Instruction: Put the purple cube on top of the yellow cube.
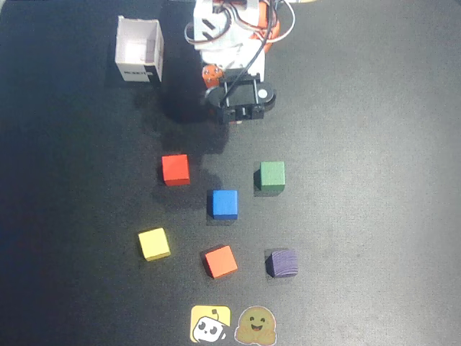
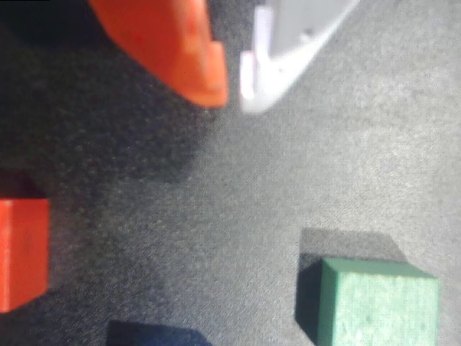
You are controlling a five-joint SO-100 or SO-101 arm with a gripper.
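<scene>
At the far edge of the dark table [image 1: 374,180], the gripper [image 2: 232,92] hangs empty, fingers nearly together. The purple cube [image 1: 281,263] sits near right in the overhead view, well apart from the yellow cube [image 1: 154,244] at near left. Red cube [image 1: 175,169], blue cube [image 1: 223,204] and green cube [image 1: 271,176] crowd the path; a low reach risks knocking them. Neither task cube shows in the wrist view.

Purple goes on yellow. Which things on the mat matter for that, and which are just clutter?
Matter: purple cube, yellow cube, gripper.

Clutter: red cube, green cube, blue cube, orange cube, white box, two stickers.
</scene>
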